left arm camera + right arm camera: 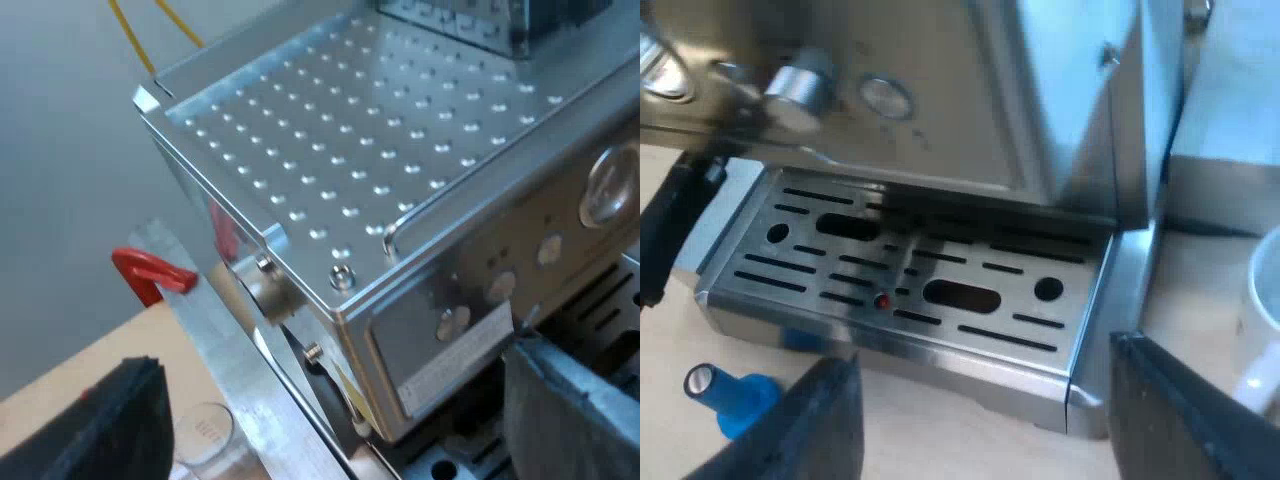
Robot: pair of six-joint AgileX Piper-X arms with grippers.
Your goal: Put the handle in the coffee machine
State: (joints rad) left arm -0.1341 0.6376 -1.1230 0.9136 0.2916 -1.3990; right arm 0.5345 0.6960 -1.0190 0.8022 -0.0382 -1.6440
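Observation:
The espresso machine (400,150) lies close below my left gripper (335,440), its dimpled top plate and a corner of the button panel in sight. That gripper is open, its fingers (100,425) spread wide with nothing held. My right gripper (990,430) is open too, hovering low before the machine's drip tray (920,290). A dark handle-like bar (675,225) slants down from under the machine's front panel; its end is cut off, so I cannot tell whether it is the holder's handle.
A blue tamper (730,395) lies on the wooden table by the drip tray's corner. A white mug (1265,310) stands beside the machine. A measuring glass (205,430) sits near the machine's side, with a red curved piece (150,270) beyond it.

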